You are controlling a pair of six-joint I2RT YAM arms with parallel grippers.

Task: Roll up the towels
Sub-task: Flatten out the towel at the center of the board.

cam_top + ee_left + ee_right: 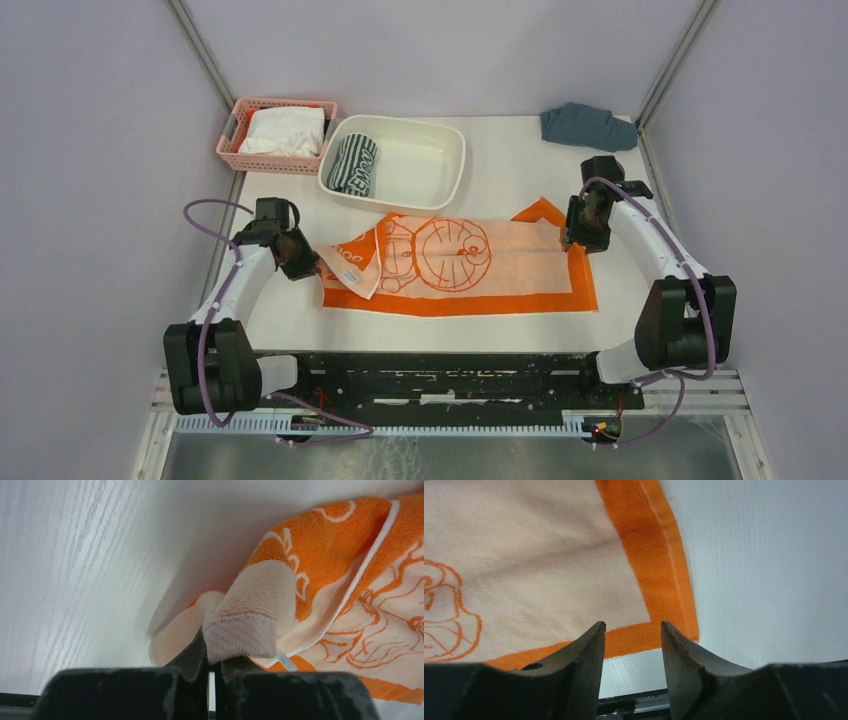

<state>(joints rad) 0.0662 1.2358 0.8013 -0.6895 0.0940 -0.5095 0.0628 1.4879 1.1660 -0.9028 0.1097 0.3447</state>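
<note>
Left claw (210,652) pinching orange towel (470,265) | right claw (632,627) spread | towel long axis left-right

On your table (290,325), far left corner: the basket (232,142), a folded cloth (285,130) in it. Just right of it (touching or not, hard to tell) sits the tub (455,175), the rolled towel (353,163) in its left end. In front of the tub the flat towel (500,268) lies across mid-table, left end folded back onto itself. Far right corner: a crumpled cloth (585,125), well apart.
</note>
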